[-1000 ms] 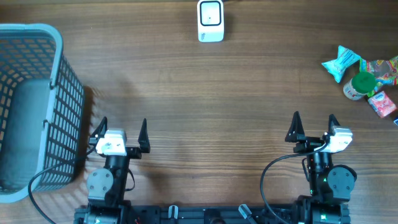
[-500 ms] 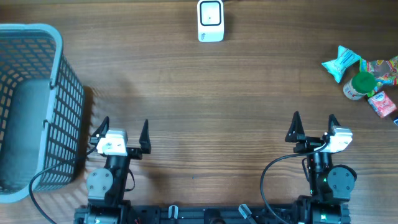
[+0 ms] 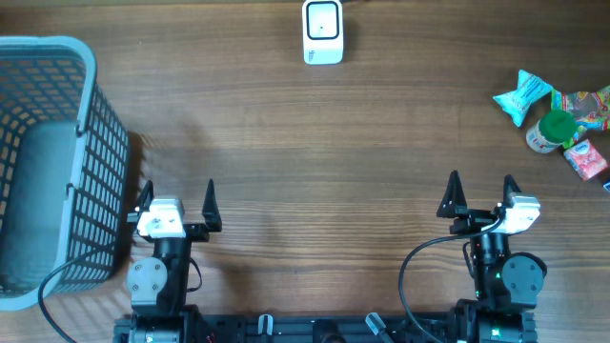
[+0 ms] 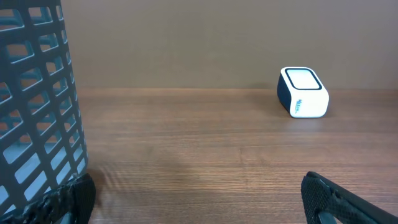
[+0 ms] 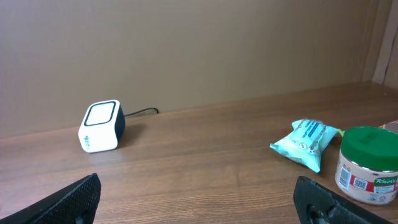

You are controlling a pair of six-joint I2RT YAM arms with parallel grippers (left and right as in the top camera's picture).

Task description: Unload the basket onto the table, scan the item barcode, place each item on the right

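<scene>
Near the front edge, the left gripper [image 3: 177, 191] and right gripper [image 3: 481, 184] hold their jaws wide open, empty; the scanner [image 3: 323, 31] sits far, the green-lidded jar [image 3: 550, 131] far right.

A grey-blue plastic basket with open lattice walls [image 3: 95, 162] stands at the far left of the brown wood-grain tabletop [image 3: 315, 143], its left side cut off by the edge of the overhead view. Its rim curves round at the far corner, and a grey floor shows down inside it. It throws a faint shadow on the wood to its right. Behind the table rises a plain tan wall [image 4: 186, 37]. At the far right of the right wrist view stands a paler upright strip [image 5: 387, 37]; I can't tell what it is.
</scene>
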